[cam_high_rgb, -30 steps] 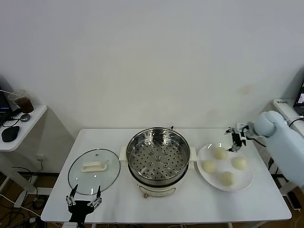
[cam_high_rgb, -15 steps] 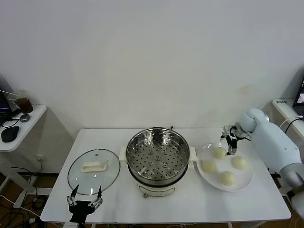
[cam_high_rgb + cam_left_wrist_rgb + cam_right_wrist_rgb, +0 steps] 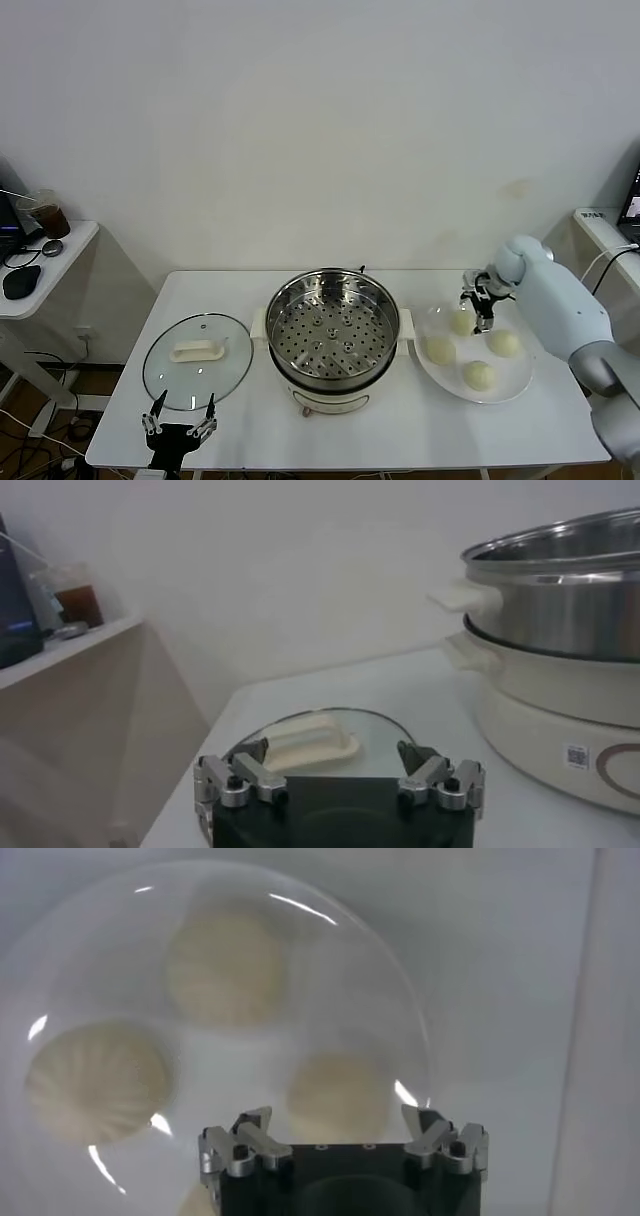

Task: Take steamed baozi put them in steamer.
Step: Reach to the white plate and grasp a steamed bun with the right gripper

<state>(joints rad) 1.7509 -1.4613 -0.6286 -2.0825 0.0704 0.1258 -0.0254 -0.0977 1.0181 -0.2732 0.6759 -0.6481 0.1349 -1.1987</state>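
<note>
Four cream-white baozi lie on a white plate (image 3: 512, 386) at the right: the far one (image 3: 461, 323), one at the left (image 3: 441, 350), one at the right (image 3: 504, 343) and the near one (image 3: 479, 375). The steel steamer (image 3: 333, 335) with its perforated tray stands at mid table, with nothing in it. My right gripper (image 3: 478, 305) is open and hovers just above the far baozi; in the right wrist view that baozi (image 3: 338, 1096) lies between its open fingers (image 3: 338, 1120). My left gripper (image 3: 181, 424) is open and parked at the table's front left edge.
A glass lid (image 3: 197, 359) with a white handle lies flat left of the steamer, just beyond my left gripper. A side table (image 3: 40, 262) with a cup and dark items stands at the far left. A white wall backs the table.
My right arm has come down, bringing its open gripper to just above the far baozi. The left arm has not moved.
</note>
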